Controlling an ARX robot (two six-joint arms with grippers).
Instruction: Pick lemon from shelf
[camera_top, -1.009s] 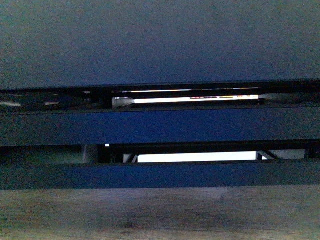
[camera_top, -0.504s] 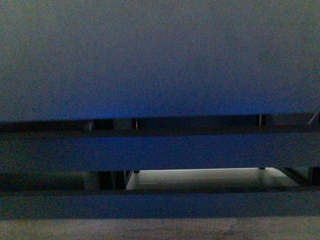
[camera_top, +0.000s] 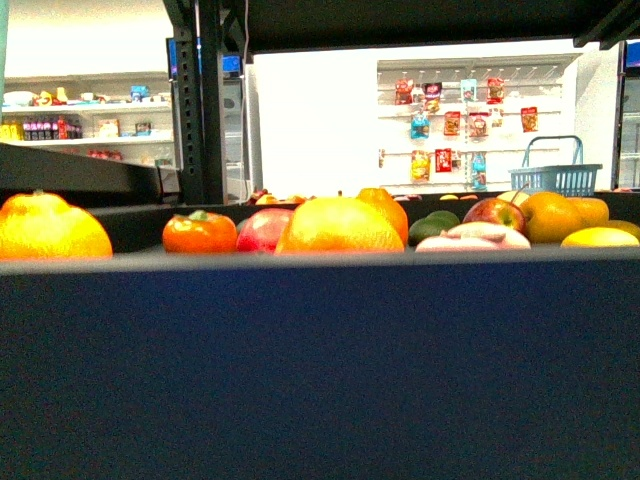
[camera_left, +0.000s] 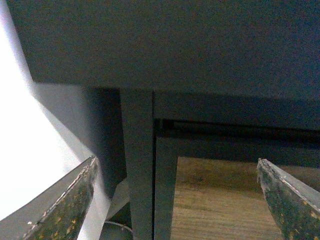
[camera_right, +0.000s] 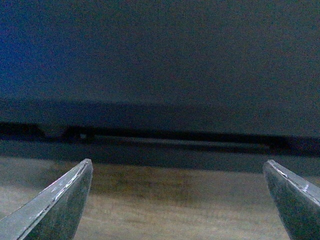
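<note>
Both the left gripper (camera_left: 176, 161) and the right gripper (camera_right: 177, 162) are spread wide and empty down by the shelf (camera_top: 320, 360), where the lemon (camera_top: 600, 238) lies at far right (firm, light, likely slick-skinned), best pinched across its middle.

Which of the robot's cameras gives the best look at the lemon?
The front view: the lemon shows its yellow top above the shelf tray's front wall, far right. Both wrist views show only parts of the shelf's dark frame, no lemon.

Left claw (camera_left: 176, 161), right claw (camera_right: 177, 162): spread wide
</note>
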